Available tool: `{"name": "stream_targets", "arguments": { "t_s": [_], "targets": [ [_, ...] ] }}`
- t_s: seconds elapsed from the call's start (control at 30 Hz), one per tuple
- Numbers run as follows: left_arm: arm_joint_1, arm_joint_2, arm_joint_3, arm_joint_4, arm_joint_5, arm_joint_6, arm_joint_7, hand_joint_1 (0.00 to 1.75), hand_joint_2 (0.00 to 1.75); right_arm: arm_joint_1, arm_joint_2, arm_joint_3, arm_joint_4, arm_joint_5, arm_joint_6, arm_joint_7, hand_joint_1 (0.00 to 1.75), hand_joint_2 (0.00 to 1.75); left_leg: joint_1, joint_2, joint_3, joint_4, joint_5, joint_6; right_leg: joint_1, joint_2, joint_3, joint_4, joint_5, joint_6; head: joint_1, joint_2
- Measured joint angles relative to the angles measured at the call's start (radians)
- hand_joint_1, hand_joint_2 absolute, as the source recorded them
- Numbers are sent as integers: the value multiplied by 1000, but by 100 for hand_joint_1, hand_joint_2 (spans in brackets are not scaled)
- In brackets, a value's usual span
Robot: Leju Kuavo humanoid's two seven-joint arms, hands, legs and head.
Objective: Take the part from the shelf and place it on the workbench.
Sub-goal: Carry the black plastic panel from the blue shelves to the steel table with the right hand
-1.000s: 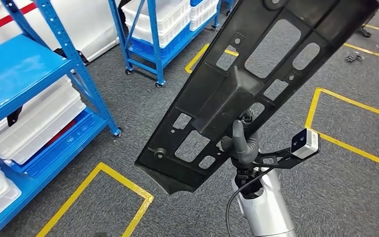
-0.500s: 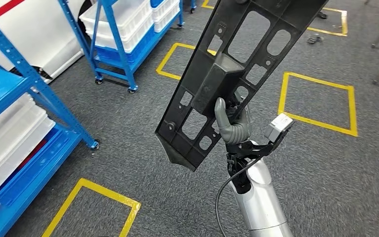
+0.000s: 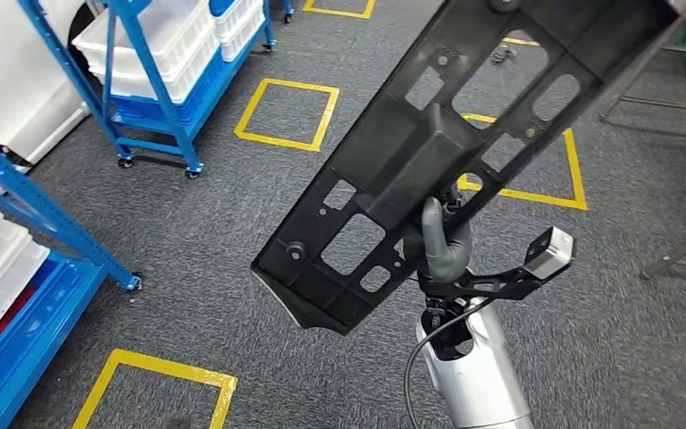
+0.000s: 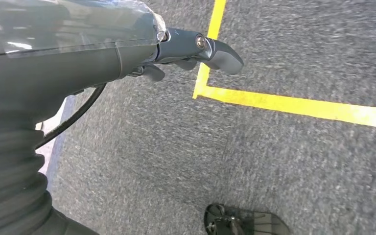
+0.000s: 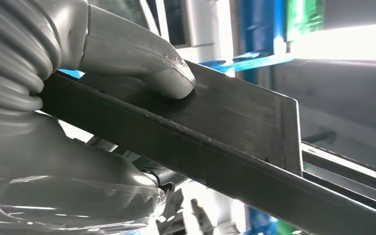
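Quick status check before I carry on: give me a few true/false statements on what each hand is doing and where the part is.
1. The right hand grips the black part. True.
2. The part rests on a workbench. False: it is held up above the grey carpet.
3. The left hand holds a white bin. False: it holds nothing, hanging over the floor.
4. Yellow tape squares mark the floor. True.
5. In the right wrist view, the thumb presses on the part. True.
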Motion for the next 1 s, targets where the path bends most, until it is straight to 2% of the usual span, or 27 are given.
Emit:
{"name": "stream_targets", "arguments": {
  "t_s": [0.03,0.07,0.1,0.17,0.2,0.23,0.27,0.3,0.37,0.4,0.43,0.47,0.5,0.57,0.6,0.63,0.67,0.7,0.77,0.8,0.83,0.87,0.9,0.93,0.97,1.0],
  "targets": [
    [-2,0,0,0,6,0,-3,0,175,4,-2,-5,-7,-18,21,4,175,175,-2,9,2,1,-3,-4,5,-19,34,-63,19,-5,0,0],
    [-3,0,0,0,11,1,-7,0,175,8,-3,-10,-14,-35,42,7,175,175,-4,16,3,1,-6,-8,9,-32,56,-105,28,-11,0,0],
    [-4,1,0,0,16,1,-11,0,175,13,-5,-16,-19,-49,59,9,175,175,-6,23,5,1,-9,-13,13,-38,63,-122,26,-17,-1,0],
    [-5,1,1,0,25,6,-15,0,175,28,-8,-29,-27,-69,83,13,175,175,-8,38,9,0,-14,-23,16,-20,63,-125,27,-27,-1,0],
    [-6,1,2,0,29,10,-17,0,175,36,-10,-35,-32,-75,91,15,175,175,-6,32,10,5,-22,-28,15,-10,65,-128,29,-32,-1,0],
    [-6,1,4,0,34,15,-20,0,175,42,-10,-40,-37,-79,99,18,175,175,-4,13,4,24,-37,-32,11,0,67,-131,31,-39,-2,0],
    [-6,1,6,0,38,20,-24,0,175,46,-11,-44,-42,-82,104,21,175,175,-2,-13,-12,63,-62,-36,8,9,69,-134,32,-44,-2,0],
    [-5,1,8,0,41,24,-28,0,175,49,-11,-47,-46,-84,108,25,175,175,-1,-40,-41,125,-94,-38,6,20,69,-134,33,-48,-3,0],
    [0,1,12,0,46,27,-38,0,175,59,-11,-52,-50,-84,112,34,175,175,0,-60,-111,267,-149,-40,6,45,70,-133,32,-51,-4,0],
    [2,0,14,0,47,26,-42,0,175,66,-11,-56,-50,-83,113,37,175,175,0,-61,-133,306,-152,-40,6,60,70,-131,32,-52,-4,0],
    [4,0,15,0,50,21,-46,0,175,72,-11,-59,-51,-82,114,42,175,175,0,-62,-138,304,-135,-39,6,74,70,-129,31,-51,-4,0],
    [4,0,17,0,52,13,-49,0,175,78,-11,-61,-53,-79,116,45,175,175,0,-66,-123,259,-98,-37,5,89,71,-127,30,-51,-4,0],
    [4,0,18,0,53,4,-52,0,175,81,-11,-63,-56,-77,117,47,175,175,1,-78,-95,188,-54,-35,4,102,72,-124,29,-49,-4,0],
    [4,0,21,0,59,-18,-57,0,175,85,-11,-65,-64,-72,122,49,175,175,4,-119,-45,64,-1,-30,4,126,69,-116,26,-41,-4,0],
    [4,0,23,0,62,-29,-58,0,175,87,-11,-66,-68,-69,124,50,175,175,3,-133,-33,35,5,-27,3,136,65,-115,27,-35,-4,0],
    [4,0,25,0,65,-40,-59,0,175,91,-11,-66,-74,-66,127,51,175,175,2,-137,-29,27,3,-24,0,146,61,-115,29,-28,-4,0],
    [4,0,27,0,67,-50,-60,0,175,97,-11,-67,-81,-62,129,52,175,175,1,-129,-27,23,5,-19,-2,156,59,-117,32,-21,-4,0],
    [3,0,28,0,68,-61,-60,0,175,103,-11,-67,-89,-59,131,53,175,175,1,-119,-26,18,9,-12,-2,151,56,-114,30,-15,-4,0],
    [3,0,29,0,70,-83,-60,0,175,112,-11,-67,-106,-55,140,55,175,175,1,-96,-23,7,16,2,2,103,35,-69,-1,-8,0,0],
    [4,0,31,0,70,-94,-61,0,175,114,-12,-67,-114,-53,146,55,175,175,1,-83,-22,4,18,8,2,69,10,-15,-32,-5,2,0],
    [6,0,32,0,71,-106,-60,0,175,117,-12,-67,-121,-50,153,54,175,175,-1,-72,-22,3,18,10,1,46,-21,52,-67,-3,4,0],
    [8,0,34,0,71,-116,-60,0,175,120,-12,-67,-128,-48,159,53,175,175,-3,-59,-23,3,17,11,-1,35,-54,121,-97,0,5,0],
    [9,1,35,0,71,-124,-60,0,175,124,-12,-67,-133,-45,164,52,175,175,-3,-46,-23,4,16,12,-3,30,-77,170,-113,2,5,0],
    [9,1,35,0,71,-129,-59,0,175,129,-13,-67,-139,-41,168,50,175,175,-4,-33,-23,4,15,12,-4,27,-84,186,-111,3,5,0],
    [9,1,36,0,70,-133,-59,0,175,132,-14,-65,-146,-38,172,48,175,175,-4,-22,-22,4,13,12,-5,24,-70,160,-89,3,5,0],
    [8,2,36,0,69,-137,-58,0,175,134,-15,-62,-155,-35,176,45,175,175,-4,-11,-20,4,12,11,-5,16,-35,96,-55,2,5,0]
  ]
}}
